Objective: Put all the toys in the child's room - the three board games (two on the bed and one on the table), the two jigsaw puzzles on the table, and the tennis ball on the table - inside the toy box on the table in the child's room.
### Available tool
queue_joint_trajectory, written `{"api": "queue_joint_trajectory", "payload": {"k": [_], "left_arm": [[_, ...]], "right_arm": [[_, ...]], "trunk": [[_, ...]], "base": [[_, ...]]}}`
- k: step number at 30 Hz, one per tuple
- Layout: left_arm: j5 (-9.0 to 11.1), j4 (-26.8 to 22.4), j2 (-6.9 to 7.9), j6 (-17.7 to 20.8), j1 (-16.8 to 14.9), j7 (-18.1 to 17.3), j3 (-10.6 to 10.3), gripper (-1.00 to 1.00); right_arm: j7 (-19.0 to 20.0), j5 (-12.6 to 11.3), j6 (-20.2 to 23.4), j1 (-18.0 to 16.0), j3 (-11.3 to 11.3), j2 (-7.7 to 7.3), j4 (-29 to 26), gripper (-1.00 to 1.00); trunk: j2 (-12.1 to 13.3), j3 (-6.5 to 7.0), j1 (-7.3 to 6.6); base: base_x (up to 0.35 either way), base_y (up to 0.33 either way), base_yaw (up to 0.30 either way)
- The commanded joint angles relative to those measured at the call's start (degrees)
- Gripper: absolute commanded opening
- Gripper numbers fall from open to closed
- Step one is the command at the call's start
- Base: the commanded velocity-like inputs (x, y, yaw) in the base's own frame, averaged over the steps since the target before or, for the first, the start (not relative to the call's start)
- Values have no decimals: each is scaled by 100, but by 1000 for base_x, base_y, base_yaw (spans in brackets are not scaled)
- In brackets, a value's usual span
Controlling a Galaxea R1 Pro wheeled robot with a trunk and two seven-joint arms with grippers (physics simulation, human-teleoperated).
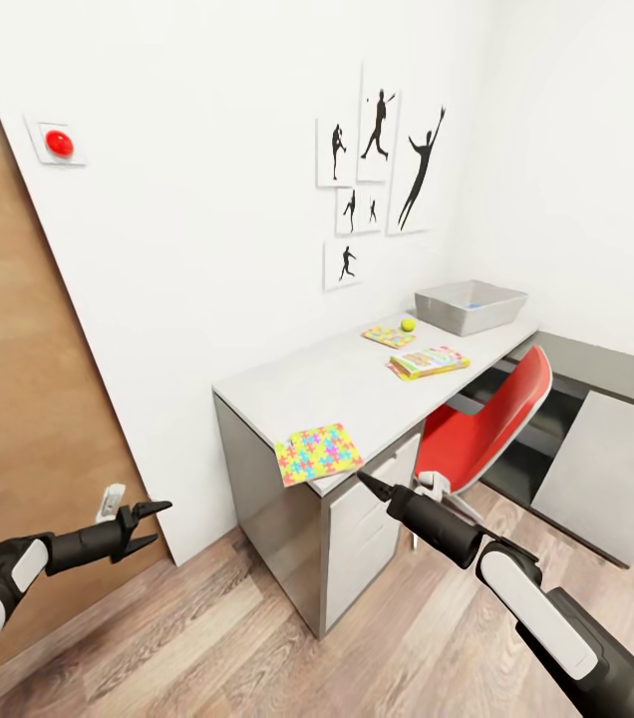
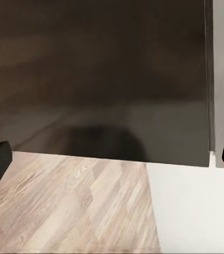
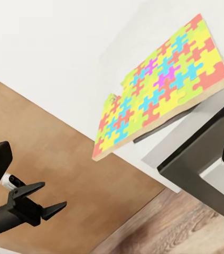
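Your right gripper (image 1: 375, 486) sits just below the table's near corner, tip pointed up at the large jigsaw puzzle (image 1: 318, 452); in the right wrist view its fingers sit at the frame edges, so jaws look apart, nothing held. Left gripper (image 1: 148, 527) hangs low over the wood floor (image 1: 207, 638) beside the brown door (image 1: 18, 399), fingers spread, empty. That large puzzle lies at the table (image 1: 307, 384) corner nearest you, one edge overhanging the table edge. Further along the tabletop towards the toy box (image 1: 470, 305): a board game (image 1: 431, 361) w/ red and green print, then the small jigsaw puzzle (image 1: 388, 335), w/ the tennis ball (image 1: 408, 324) just beside it, near the box. Something blue shows inside the box; can't tell what. A red chair (image 1: 486, 429) is tucked in by the drawer unit (image 1: 362, 524). Step in hand, I'd say: approach for the first puzzle pick. Next move prob. needs you to raise the right arm, get one finger under the overhanging edge and one on top, pinch, then carry it to the box. Watch the thin mat slipping.
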Motion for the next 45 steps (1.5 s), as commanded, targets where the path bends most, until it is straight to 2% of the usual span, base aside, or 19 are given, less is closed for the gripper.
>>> {"api": "queue_joint_trajectory", "payload": {"k": [1, 4, 11, 14, 18, 25, 38, 45], "left_arm": [[28, 1, 1, 37, -4, -16, -35, 100], [30, 0, 6, 32, -4, -118, -119, 100], [31, -21, 35, 36, -4, -859, -174, 100], [31, -185, 39, 71, -4, -1204, -177, 100], [31, -358, 13, 91, -4, -1451, -195, 100], [31, -418, 22, 88, -4, -1549, -208, 100], [39, -428, 11, 87, 11, -1577, -196, 100], [41, -426, 4, 85, 17, -1572, -192, 100]], "right_arm": [[6, -37, 11, -4, 3, -5, -4, 100], [9, -37, 14, -2, -1, -6, -11, 100], [16, -38, 20, 0, -17, -11, -22, 100], [24, -38, 32, 1, -20, -12, -30, 100], [21, -38, 30, 1, -15, -8, -39, 100], [18, -38, 27, 24, -21, -6, -11, 100], [11, -38, 22, 28, -14, -3, 2, 100], [11, -38, 19, 31, -13, 0, 2, 100]], "trunk": [[-45, -24, 22], [-165, -78, 88], [-446, -203, 242], [-566, -257, 308], [-726, -329, 396], [-1007, -455, 549], [-1007, -455, 549], [-1007, -455, 549]], "base": [[0, 0, 0], [0, 0, 0], [0, 0, 0], [0, 0, 0], [0, 0, 0], [0, 0, 0], [0, 0, 0], [0, -154, 0]]}}
